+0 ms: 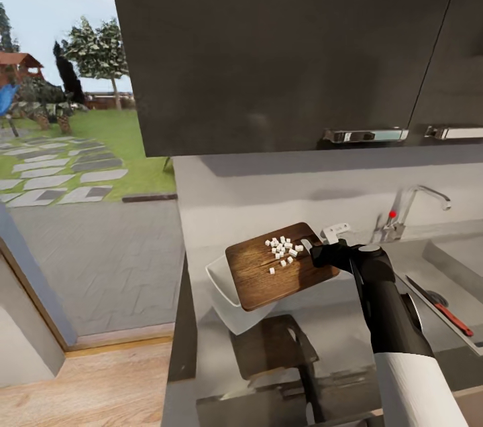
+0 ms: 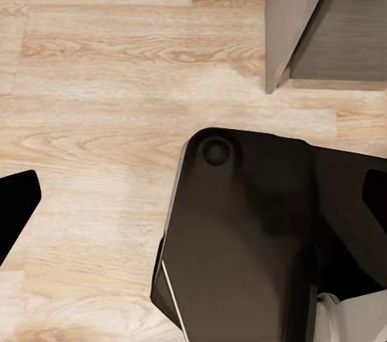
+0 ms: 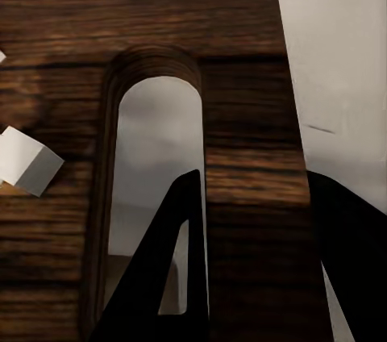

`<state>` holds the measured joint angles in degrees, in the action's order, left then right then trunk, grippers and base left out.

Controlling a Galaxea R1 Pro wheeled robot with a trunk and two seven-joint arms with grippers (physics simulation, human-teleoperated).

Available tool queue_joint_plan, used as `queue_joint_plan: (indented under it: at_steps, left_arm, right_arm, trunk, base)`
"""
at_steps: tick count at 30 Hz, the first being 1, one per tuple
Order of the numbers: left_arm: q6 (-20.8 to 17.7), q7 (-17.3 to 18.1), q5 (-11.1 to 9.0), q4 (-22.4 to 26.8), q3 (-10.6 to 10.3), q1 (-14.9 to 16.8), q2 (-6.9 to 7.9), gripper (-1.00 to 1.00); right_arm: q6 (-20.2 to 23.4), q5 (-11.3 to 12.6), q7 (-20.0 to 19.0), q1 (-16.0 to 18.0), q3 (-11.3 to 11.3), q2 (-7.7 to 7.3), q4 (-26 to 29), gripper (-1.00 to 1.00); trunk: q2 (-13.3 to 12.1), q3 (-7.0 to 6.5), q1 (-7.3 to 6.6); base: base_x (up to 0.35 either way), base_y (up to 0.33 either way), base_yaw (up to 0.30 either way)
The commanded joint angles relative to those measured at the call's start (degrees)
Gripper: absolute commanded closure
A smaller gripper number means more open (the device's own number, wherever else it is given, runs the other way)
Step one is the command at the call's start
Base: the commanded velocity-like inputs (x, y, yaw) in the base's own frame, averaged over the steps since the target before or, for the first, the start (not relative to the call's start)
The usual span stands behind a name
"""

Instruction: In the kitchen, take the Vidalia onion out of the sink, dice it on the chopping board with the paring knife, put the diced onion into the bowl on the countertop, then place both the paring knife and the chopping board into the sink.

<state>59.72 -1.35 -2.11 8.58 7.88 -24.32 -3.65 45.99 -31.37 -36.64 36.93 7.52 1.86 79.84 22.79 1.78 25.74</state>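
My right gripper [image 1: 320, 254] is shut on the slotted end of the chopping board [image 1: 265, 276], holding it in the air, partly over the white bowl [image 1: 221, 289] on the countertop [image 1: 215, 360]. Diced onion [image 1: 283, 249] lies in a loose cluster on the board near the gripper. In the right wrist view the board [image 3: 242, 76] is very close, one dark finger [image 3: 173, 261] shows through its slot, and a white onion cube [image 3: 28, 160] rests on the wood. The paring knife [image 1: 444, 312] lies in the sink [image 1: 463, 256]. My left gripper [image 2: 193, 197] hangs open above the wooden floor.
The chrome tap [image 1: 410, 207] with its red knob stands behind the sink. Dark wall cabinets [image 1: 282, 45] hang low over the countertop. A large window [image 1: 74, 145] at the left looks onto a garden. My black base [image 2: 250, 245] sits under the left gripper.
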Motion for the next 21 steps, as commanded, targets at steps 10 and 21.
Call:
queue_joint_plan:
  at_steps: [10, 21]
  left_arm:
    - [0.04, -0.14, -0.18, 0.13, -0.15, 0.05, 0.00, -1.00]
    - [0.04, -0.14, -0.18, 0.13, -0.15, 0.06, 0.04, -1.00]
  right_arm:
    - [0.04, -0.45, -0.47, 0.07, 0.13, 0.09, -0.03, 1.00]
    - [0.15, -0.39, 4.96, 0.07, 0.21, 2.49, -0.03, 1.00]
  trunk:
    - [0.13, 0.12, 0.04]
    - [0.13, 0.12, 0.04]
  base:
    - [0.000, 0.000, 0.001]
    - [0.000, 0.000, 0.000]
